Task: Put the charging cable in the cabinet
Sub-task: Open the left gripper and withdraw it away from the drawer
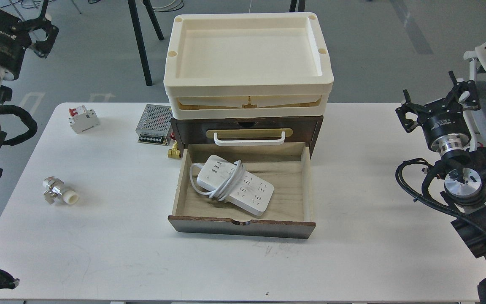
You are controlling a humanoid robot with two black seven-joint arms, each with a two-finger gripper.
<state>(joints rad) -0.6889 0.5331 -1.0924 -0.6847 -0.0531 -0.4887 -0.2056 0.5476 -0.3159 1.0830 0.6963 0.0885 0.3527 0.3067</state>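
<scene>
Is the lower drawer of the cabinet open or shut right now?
Open. The drawer is pulled out from the cabinet toward the camera, showing its pale wood floor with the charging cable lying inside.

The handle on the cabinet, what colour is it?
White. The handle sits on a brass plate on the dark cabinet, clearest in the head view.

trays (pixel 248 80) stacked | breaker (pixel 83 119) | power supply (pixel 154 124) | metal fitting (pixel 59 192)

charging cable (pixel 235 184) lying in cabinet's (pixel 246 131) open drawer (pixel 306 181), white table (pixel 352 236)
</scene>
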